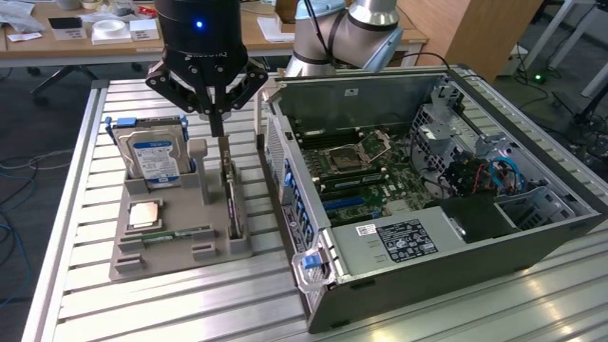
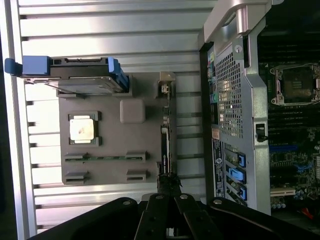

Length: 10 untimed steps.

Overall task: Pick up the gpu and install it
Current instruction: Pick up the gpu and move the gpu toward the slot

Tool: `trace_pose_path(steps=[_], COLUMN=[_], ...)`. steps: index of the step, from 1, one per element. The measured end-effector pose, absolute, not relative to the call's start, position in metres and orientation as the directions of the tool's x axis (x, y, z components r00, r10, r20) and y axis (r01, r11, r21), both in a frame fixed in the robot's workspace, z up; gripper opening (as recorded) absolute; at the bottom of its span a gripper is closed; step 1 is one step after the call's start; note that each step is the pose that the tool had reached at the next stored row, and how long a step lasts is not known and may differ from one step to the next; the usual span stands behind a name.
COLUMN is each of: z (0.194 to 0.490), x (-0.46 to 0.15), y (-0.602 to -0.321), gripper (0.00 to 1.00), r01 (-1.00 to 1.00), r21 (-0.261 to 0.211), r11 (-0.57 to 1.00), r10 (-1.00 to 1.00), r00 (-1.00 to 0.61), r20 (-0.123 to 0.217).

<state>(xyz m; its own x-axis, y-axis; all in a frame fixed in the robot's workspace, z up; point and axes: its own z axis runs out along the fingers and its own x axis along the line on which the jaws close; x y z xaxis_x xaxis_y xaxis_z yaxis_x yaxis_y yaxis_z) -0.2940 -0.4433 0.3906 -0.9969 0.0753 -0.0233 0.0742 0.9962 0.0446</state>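
End effector hangs with its fingers pressed together, tips pointing straight down at the gpu; they do not pinch the card's top edge yet but sit above it; the gpu stands on edge in a slot of the grey holder on the worktop, directly beneath the end effector and seated in that slot; its long axis runs along the slot, level with the worktop and parallel to the rear wall of the case, so the card stretches lengthwise away from the fingertips; judged from this, the tips are above one end of the card and not its middle, and the fingers would close across its thin side; in the wrist view the end effector lines up with the gpu seen edge-on; the open case lies just beside the end effector, beyond the card; the drive stands on the other side, apart.
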Motion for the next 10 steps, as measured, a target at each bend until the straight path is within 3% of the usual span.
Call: trace_pose_path(steps=[10], z=[0.3906], x=[-0.2940], y=[-0.4432], gripper=[0.11], r01=[0.074], r21=[0.045], r11=[0.996], r10=[0.075], r00=[-0.997], r20=[-0.023])
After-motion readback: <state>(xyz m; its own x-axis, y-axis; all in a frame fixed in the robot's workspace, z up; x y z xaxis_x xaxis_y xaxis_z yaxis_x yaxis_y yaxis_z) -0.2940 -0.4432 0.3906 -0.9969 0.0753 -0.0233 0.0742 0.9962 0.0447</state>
